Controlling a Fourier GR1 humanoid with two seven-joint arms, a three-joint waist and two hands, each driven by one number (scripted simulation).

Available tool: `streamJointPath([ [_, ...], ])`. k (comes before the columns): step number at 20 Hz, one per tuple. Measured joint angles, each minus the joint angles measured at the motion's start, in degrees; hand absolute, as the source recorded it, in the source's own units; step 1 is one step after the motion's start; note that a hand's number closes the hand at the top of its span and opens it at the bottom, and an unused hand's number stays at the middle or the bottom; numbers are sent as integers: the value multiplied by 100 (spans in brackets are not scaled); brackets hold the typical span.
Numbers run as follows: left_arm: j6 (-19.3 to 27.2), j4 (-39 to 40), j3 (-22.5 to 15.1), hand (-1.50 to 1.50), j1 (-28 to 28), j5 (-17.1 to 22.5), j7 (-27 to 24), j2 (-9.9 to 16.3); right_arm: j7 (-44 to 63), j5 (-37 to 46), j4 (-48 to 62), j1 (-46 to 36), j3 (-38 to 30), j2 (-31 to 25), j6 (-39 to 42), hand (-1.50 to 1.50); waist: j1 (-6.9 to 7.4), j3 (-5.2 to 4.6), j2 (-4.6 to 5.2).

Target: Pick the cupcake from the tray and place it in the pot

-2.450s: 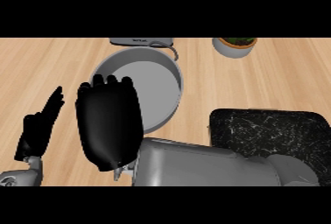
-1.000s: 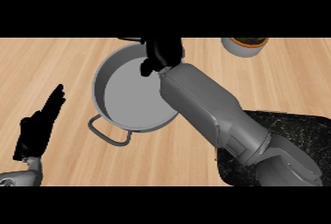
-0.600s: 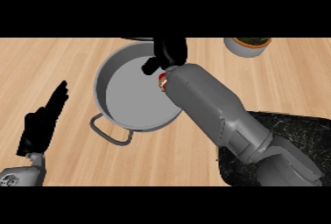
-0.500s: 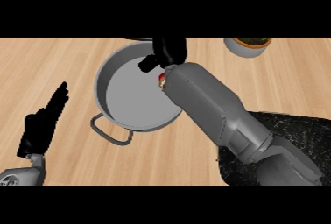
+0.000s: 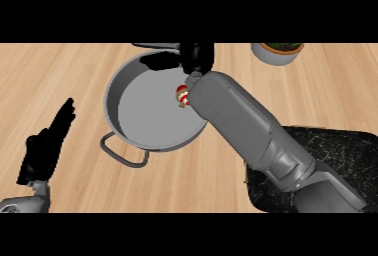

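Black-marbled tray [image 5: 336,145] sits at the near right of the desk [image 5: 59,70], largely covered by the right forearm and showing no cupcake on the part that is visible. Left hand [image 5: 46,147] rests at the near left edge, fingers straight and up, holding nothing. Further out, the grey pot [image 5: 122,115] stands on the wood with one loop handle toward the viewer. The cupcake [image 5: 181,95], red and pale, now shows inside the pot just beside the right wrist; half a second ago only a sliver of it was visible there. Right hand [image 5: 193,56] is over the pot's far rim, its fingers extended rather than curled round the cupcake. Judgement: release appears made and the placement is essentially complete; withdrawal remains. A small potted plant [image 5: 277,51] stands at the far edge, right of centre.
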Motion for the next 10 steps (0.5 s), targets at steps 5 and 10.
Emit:
streamJointPath([
  [5, -4, -74, 129, 0, 152, 30, 80, 46, -532, -750, -285, 276, -86, 0, 332, -150, -205, -1, -69],
  [10, 67, -139, 243, 0, 300, 5, 122, 21, -1105, -1025, -806, 1018, -234, -91, 716, -150, -438, 0, -129],
])
